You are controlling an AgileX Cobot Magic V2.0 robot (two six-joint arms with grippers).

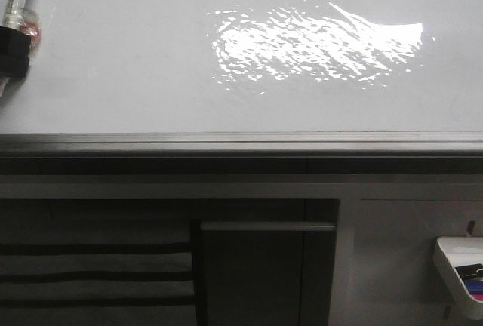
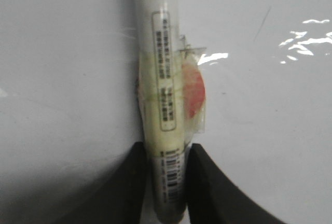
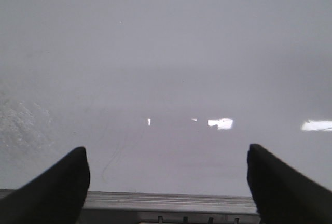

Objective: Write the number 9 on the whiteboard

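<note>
The whiteboard fills the upper half of the front view, glossy white with a bright glare patch and a grey metal edge strip. At its far left my left gripper is shut on a marker with a black tip pointing away. In the left wrist view the marker has a white barrel with a label, yellowish tape and a red patch, pinched between my black fingers. My right gripper stands open over the board near its edge strip, holding nothing. The number 9 is out of view.
Dark grey cabinet panels lie below the edge strip. A white tray with dark and coloured items sits at the lower right. Faint thin smudge lines mark the board near my right gripper.
</note>
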